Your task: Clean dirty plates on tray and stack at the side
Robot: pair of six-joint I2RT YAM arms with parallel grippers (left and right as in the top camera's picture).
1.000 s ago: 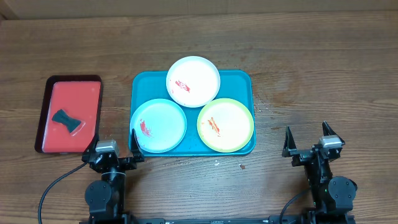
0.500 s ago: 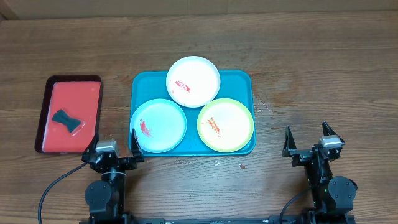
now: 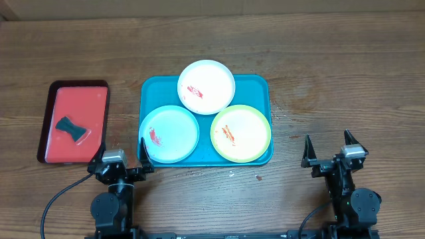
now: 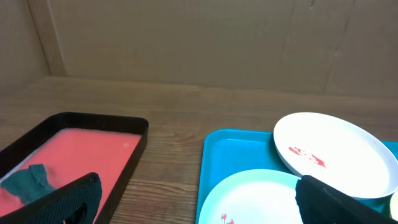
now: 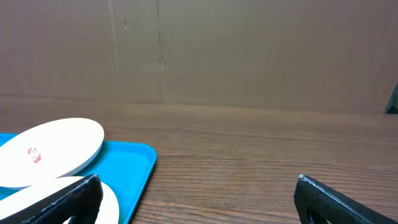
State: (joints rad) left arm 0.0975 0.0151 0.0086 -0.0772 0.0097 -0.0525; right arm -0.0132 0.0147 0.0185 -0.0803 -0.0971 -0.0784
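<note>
The teal-blue tray lies at the table's middle and holds three plates with red smears. The white plate rests at the back, overlapping the light blue plate at front left and the yellow-green plate at front right. My left gripper is open and empty at the front, near the tray's front left corner. My right gripper is open and empty, right of the tray. The left wrist view shows the white plate, the blue plate and the tray.
A smaller red tray with a dark rim lies left of the teal tray and holds a dark bow-shaped sponge. A cardboard wall stands behind the table. Small crumbs lie in front of the tray.
</note>
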